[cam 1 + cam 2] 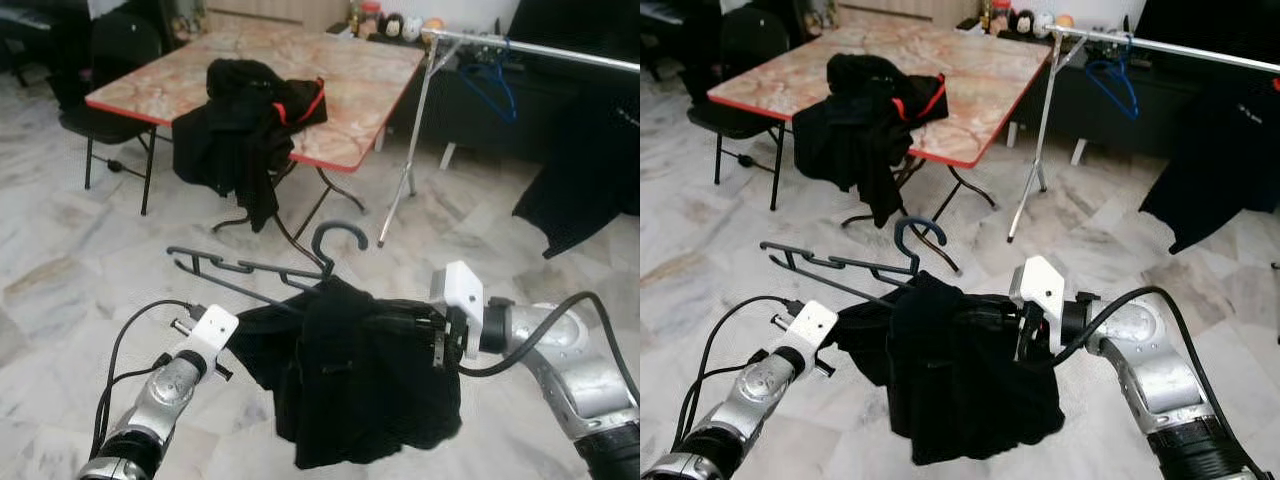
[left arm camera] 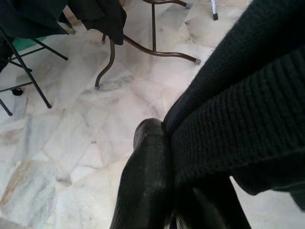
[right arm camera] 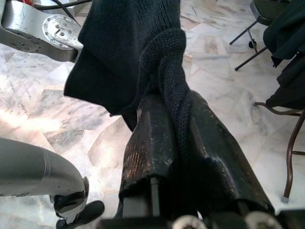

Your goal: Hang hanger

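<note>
Both arms raised in front of the torso, forearms angled inward, a black knit garment stretched between them; left gripper pinches the garment's ribbed edge, fingers clamped onto the knit; right gripper is closed on a bunched fold of the same garment, the knit wedged between its two black fingers; garment sags below both wrists, well above the floor; dark grey hanger sits at the garment's top edge, hook upright, its bar sticking out toward the robot's left, lower part hidden in the fabric; cannot tell how far it is threaded in; floor is pale marble tile; farther out, a folding table with marbled top and red edge, a pile of black clothes with red trim heaped on its near edge and hanging over; black chair at the table's left end; at far right a metal clothes rail on splayed legs, blue hanger on it, dark garment hanging below it.
</note>
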`<state>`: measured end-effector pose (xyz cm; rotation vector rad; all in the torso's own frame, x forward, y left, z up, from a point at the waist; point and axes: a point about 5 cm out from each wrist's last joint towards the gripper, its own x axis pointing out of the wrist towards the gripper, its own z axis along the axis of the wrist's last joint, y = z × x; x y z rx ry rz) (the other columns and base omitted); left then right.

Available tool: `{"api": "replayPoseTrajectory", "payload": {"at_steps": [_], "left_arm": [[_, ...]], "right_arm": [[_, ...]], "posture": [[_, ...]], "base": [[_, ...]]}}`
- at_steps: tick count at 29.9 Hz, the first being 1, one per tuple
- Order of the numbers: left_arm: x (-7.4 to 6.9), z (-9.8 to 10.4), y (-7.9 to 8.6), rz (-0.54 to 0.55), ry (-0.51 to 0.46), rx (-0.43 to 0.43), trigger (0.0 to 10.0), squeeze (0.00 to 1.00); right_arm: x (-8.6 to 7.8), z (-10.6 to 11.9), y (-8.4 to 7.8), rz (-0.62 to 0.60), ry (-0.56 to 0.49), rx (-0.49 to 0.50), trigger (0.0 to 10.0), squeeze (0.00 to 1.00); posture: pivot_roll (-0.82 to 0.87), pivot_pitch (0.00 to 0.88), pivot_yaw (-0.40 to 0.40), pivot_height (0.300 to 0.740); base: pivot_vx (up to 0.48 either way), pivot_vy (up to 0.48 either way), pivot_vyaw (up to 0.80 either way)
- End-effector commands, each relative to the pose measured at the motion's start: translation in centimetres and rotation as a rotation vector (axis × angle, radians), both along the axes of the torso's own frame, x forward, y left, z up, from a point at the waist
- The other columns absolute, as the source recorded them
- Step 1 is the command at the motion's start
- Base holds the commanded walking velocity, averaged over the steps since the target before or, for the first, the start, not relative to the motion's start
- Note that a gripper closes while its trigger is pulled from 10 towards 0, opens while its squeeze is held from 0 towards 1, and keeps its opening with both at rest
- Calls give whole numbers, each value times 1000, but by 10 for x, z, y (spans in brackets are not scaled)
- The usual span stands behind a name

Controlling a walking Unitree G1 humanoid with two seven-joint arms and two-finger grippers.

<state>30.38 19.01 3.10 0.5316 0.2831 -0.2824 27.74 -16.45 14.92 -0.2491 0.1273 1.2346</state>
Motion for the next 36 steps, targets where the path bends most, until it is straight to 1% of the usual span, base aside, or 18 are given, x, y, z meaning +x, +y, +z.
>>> {"api": "replayPoseTrajectory", "payload": {"at_steps": [1, 5, 12, 19, 22, 24, 26, 27, 28, 29, 31, 35, 36], "left_arm": [[-4, -6, 10, 41, 38, 22, 10000, 0], [-5, -6, 11, 35, 30, 49, 10000, 0], [-3, -5, 11, 40, 25, 38, 10000, 0], [-4, -5, 10, 42, 26, 28, 10000, 0], [-4, -7, 10, 42, 38, 14, 10000, 0], [-5, -7, 9, 36, 47, 6, 10000, 0], [-5, -8, 9, 32, 48, 9, 10000, 0], [-5, -8, 8, 28, 50, 11, 10000, 0], [-5, -8, 8, 28, 50, 11, 10000, 0], [-5, -8, 8, 26, 51, 10, 10000, 0], [-5, -8, 7, 22, 54, 10, 10000, 0], [-5, -8, 6, 14, 61, 8, 10000, 0], [-5, -9, 5, 4, 69, 4, 10000, 0]], "right_arm": [[1, 13, 2, 13, -67, 18, 10000, 0], [1, 13, 2, 13, -64, 22, 10000, 0], [1, 13, 4, 14, -63, 25, 10000, 0], [2, 13, 5, 15, -65, 25, 10000, 0], [6, 14, 4, -9, -64, 56, 10000, 0], [1, 17, 2, 42, -70, 62, 10000, 0], [-1, 18, 1, 63, -65, 67, 10000, 0], [-10, 21, -3, 138, -42, 83, 10000, 0], [-10, 21, -3, 138, -42, 83, 10000, 0], [-12, 22, -7, 163, -18, 103, 10000, 0], [-13, 27, -10, 175, 11, 148, 10000, 0], [-17, 31, -13, 214, 27, 184, 10000, 0], [-21, 31, -16, 260, 45, 195, 10000, 0]], "posture": [[-134, 0, 9, 740], [-132, 0, 8, 740], [-131, 0, 8, 740], [-127, 0, 6, 740], [-127, 0, 6, 740], [-127, 0, 6, 740], [-127, 0, 6, 740], [-129, 0, 6, 740], [-129, 0, 6, 740], [-131, 0, 4, 740], [-131, 0, 4, 740], [-131, 0, 4, 740], [-128, 0, 4, 740]], "base": [[0, 0, -606], [0, -122, -611], [0, -396, -609], [0, 0, -612], [0, 0, -140], [0, 0, 0], [0, 0, 0], [0, 0, 0], [0, 0, 0], [0, 0, 0], [0, 0, 0], [0, 0, 0], [0, 0, 0]]}}
